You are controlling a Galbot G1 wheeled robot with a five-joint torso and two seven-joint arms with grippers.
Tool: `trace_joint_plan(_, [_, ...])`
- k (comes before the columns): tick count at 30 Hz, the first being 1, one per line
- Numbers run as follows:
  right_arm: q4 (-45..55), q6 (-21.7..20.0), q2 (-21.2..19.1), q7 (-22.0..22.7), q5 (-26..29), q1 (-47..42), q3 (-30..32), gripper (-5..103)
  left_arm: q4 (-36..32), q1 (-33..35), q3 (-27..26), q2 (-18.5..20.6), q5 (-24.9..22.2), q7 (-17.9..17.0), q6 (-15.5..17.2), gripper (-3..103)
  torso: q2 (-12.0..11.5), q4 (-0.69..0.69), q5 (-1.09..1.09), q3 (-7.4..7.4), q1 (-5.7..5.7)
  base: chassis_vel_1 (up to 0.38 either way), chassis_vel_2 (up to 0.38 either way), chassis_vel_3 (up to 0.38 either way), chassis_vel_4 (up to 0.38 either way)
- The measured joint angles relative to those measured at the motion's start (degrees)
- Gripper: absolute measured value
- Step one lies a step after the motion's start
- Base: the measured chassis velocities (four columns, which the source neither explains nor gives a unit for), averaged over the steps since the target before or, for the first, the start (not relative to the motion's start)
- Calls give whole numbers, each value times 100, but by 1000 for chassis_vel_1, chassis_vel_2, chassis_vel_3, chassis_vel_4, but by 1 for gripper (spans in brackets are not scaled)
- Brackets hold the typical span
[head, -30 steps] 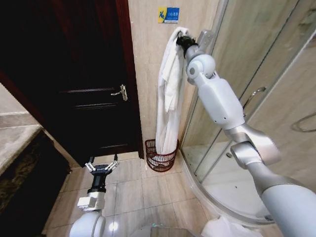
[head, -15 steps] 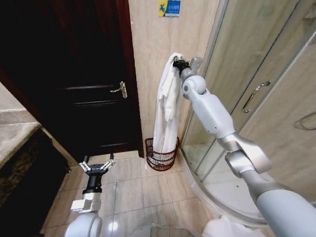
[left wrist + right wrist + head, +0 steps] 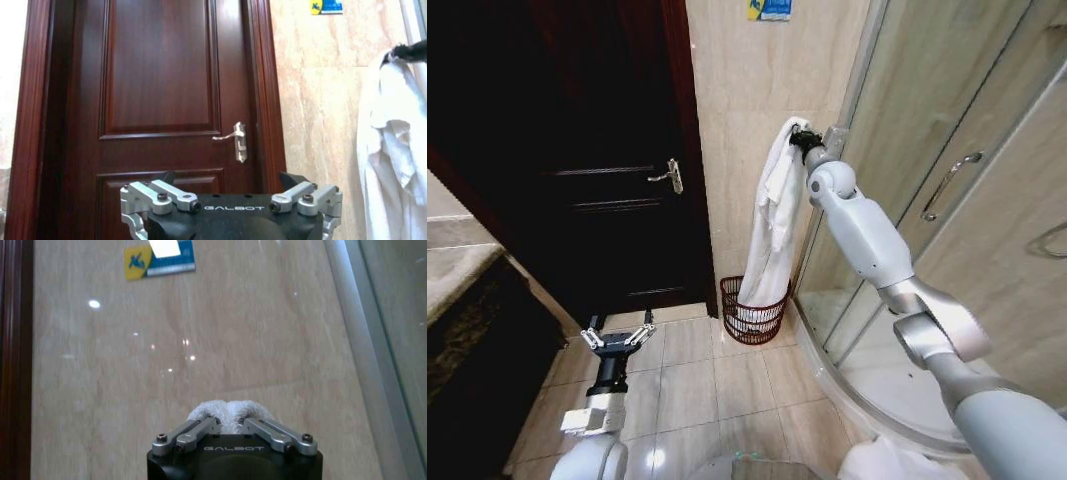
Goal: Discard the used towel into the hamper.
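The right gripper point(image 3: 800, 141), clamped on the towel point(image 3: 772, 225), has descended (left gripper point(image 3: 614, 338) idles wide open), feeding its hem into the hamper point(image 3: 752, 321) directly below.

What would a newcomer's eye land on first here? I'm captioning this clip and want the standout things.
First, the long white towel hanging from the right gripper, which is shut on its top end against the beige wall, its lower end dipping into the hamper on the floor. Next, the dark wooden door to the left, with the open left gripper low before it.
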Motion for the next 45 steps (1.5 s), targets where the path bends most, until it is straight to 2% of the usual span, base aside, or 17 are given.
trace_joint_plan(17, [197, 2, -123, 9, 13, -205, 41, 4, -42, 2, 17, -100, 24, 21, -30, 100, -445, 0, 1, -245, -201, 0, 0, 0, 0])
trace_joint_plan(27, [422, -22, -342, 112, 137, -339, 2, 4, 49, 12, -6, -93, 15, 55, -108, 100, -741, -1, 0, -407, -332, 0, 0, 0, 0])
trace_joint_plan(45, [524, -31, -424, 124, 148, -434, 55, 4, 44, 14, -4, -85, 17, 80, -107, 100, -1176, -1, 0, -650, -524, 0, 0, 0, 0])
